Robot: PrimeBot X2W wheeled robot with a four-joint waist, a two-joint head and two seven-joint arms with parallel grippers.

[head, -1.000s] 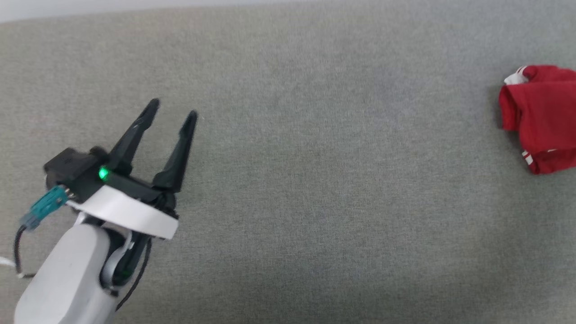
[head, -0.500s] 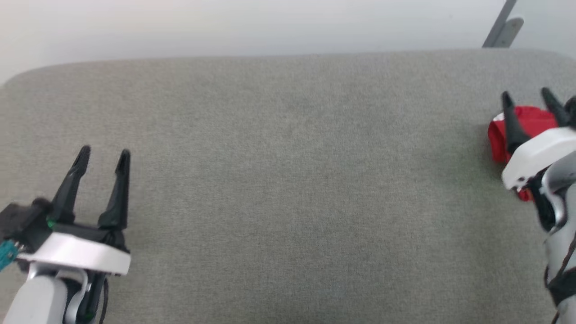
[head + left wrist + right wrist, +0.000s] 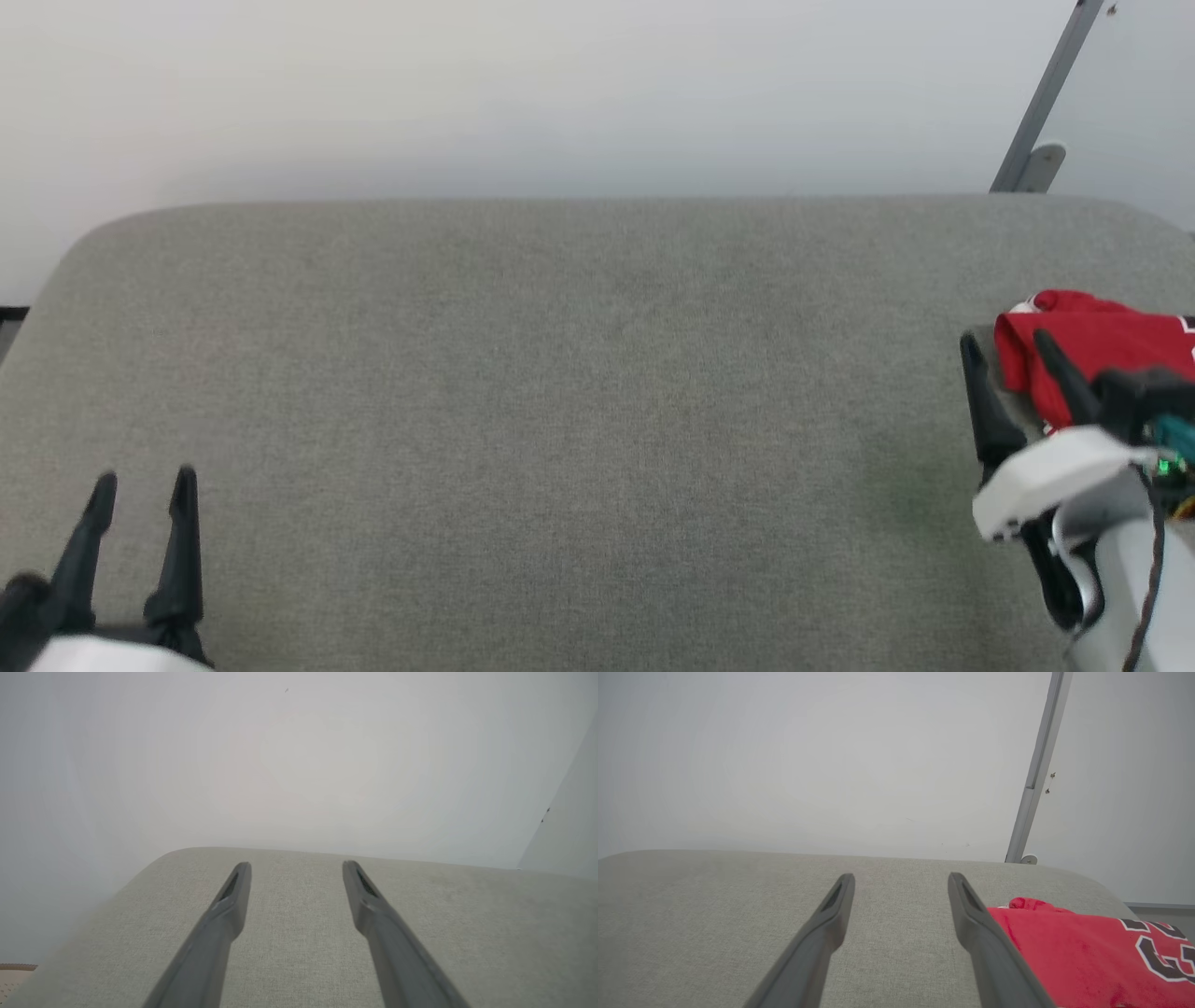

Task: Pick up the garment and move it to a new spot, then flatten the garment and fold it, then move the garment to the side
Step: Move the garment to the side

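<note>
Left pincer (image 3: pixel 145 478): fingers spread, empty, over the bench's (image 3: pixel 560 373) near left corner. Right pincer (image 3: pixel 1006 341): spread, empty, over the bench's right side. Garment (image 3: pixel 1102 341): a folded red jersey at the bench's right edge, just beyond that pincer. Judged light, soft and limp; pinch its raised left fold. Count: one garment, two pincers, one bench.

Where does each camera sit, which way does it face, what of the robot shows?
Head view: on the head, facing forward and down over the grey table; left gripper lower left, right gripper right, by the garment.
Left wrist view: left wrist, along its open fingers, across the table to the wall.
Right wrist view: right wrist, along its open fingers; garment to their right.
Shared: head and right wrist views show the garment and grey post.
</note>
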